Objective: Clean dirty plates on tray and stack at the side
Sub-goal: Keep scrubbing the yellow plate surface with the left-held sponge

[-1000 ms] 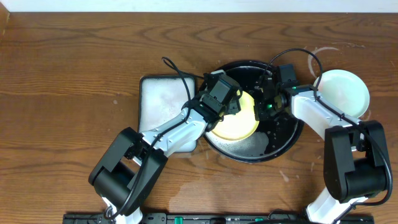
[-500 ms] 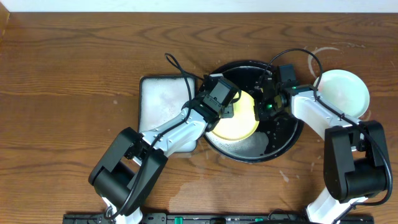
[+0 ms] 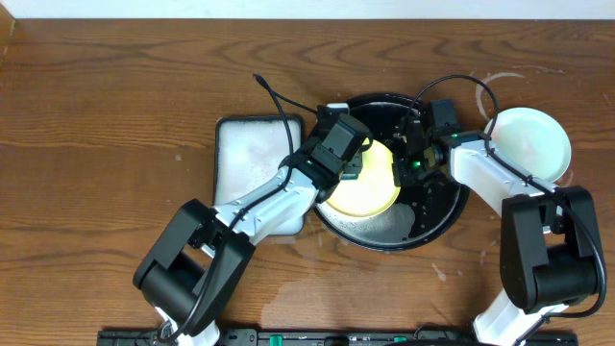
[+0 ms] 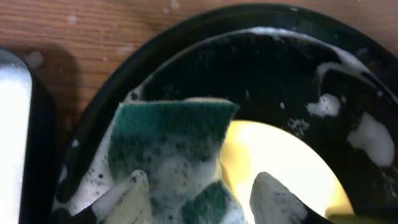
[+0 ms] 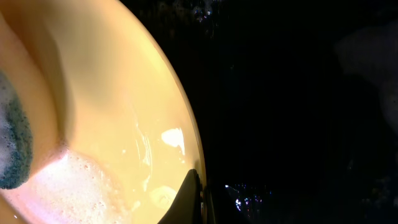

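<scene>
A yellow plate [image 3: 370, 185] lies in the round black tray [image 3: 437, 219], soapy in the right wrist view [image 5: 93, 124]. My left gripper [image 3: 351, 165] is part open over a sudsy green sponge [image 4: 168, 155] at the plate's upper left edge; the plate also shows in the left wrist view [image 4: 280, 155]. My right gripper [image 3: 408, 165] is shut on the yellow plate's right rim, one dark finger [image 5: 189, 199] over the edge. A pale mint-green plate [image 3: 527, 142] sits on the wooden table to the right of the tray.
A white rectangular tray [image 3: 245, 163] stands left of the black tray, partly under my left arm. Whitish soapy rings mark the wood [image 3: 500, 82] near the green plate. Wet streaks lie on the table in front [image 3: 317, 279].
My left gripper with the sponge has shifted slightly left over the yellow plate. The right arm has not moved.
</scene>
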Controlling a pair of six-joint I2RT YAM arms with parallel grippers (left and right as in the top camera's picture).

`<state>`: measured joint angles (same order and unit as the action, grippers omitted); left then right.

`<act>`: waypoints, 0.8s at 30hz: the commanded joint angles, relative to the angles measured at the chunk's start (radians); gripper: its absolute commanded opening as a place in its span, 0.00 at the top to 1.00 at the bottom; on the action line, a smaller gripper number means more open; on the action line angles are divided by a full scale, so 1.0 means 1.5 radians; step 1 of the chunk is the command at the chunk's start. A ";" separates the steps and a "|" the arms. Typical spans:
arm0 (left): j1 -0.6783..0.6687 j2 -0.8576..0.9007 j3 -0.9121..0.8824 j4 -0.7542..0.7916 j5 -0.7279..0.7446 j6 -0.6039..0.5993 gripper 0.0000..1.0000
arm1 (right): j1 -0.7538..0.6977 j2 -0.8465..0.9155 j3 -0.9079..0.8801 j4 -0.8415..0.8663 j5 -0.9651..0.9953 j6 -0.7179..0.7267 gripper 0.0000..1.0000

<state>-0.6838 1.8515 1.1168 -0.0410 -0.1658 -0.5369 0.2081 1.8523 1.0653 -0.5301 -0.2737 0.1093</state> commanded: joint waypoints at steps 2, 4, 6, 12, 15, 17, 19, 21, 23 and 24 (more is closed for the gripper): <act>0.006 0.039 -0.003 0.003 -0.025 0.025 0.43 | 0.007 0.018 0.001 -0.013 0.005 -0.019 0.99; 0.007 0.048 -0.003 0.004 -0.025 0.030 0.42 | 0.007 0.018 0.001 -0.013 0.005 -0.019 0.99; 0.008 0.057 -0.003 0.004 -0.034 0.032 0.43 | 0.007 0.018 0.001 -0.013 0.005 -0.019 0.99; 0.008 0.067 -0.003 0.002 -0.037 0.036 0.52 | 0.007 0.018 0.001 -0.013 0.005 -0.019 0.99; 0.008 0.067 -0.003 0.001 -0.037 0.036 0.54 | 0.007 0.018 0.001 -0.013 0.005 -0.019 0.99; 0.007 0.067 -0.003 -0.005 -0.037 0.036 0.54 | 0.007 0.018 0.001 -0.013 0.005 -0.019 0.99; 0.007 0.067 -0.003 -0.012 -0.025 0.036 0.51 | 0.007 0.018 0.001 -0.013 0.005 -0.019 0.99; 0.007 0.067 -0.003 -0.018 0.004 0.036 0.40 | 0.007 0.018 0.001 -0.013 0.005 -0.019 0.99; 0.006 0.067 -0.003 -0.022 0.034 0.027 0.39 | 0.007 0.018 0.001 -0.013 0.005 -0.019 0.99; 0.004 0.067 -0.003 -0.023 0.037 0.014 0.39 | 0.007 0.018 0.001 -0.013 0.005 -0.019 0.99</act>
<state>-0.6758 1.9255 1.1172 -0.0570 -0.1806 -0.4973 0.2081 1.8523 1.0660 -0.5343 -0.2737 0.1089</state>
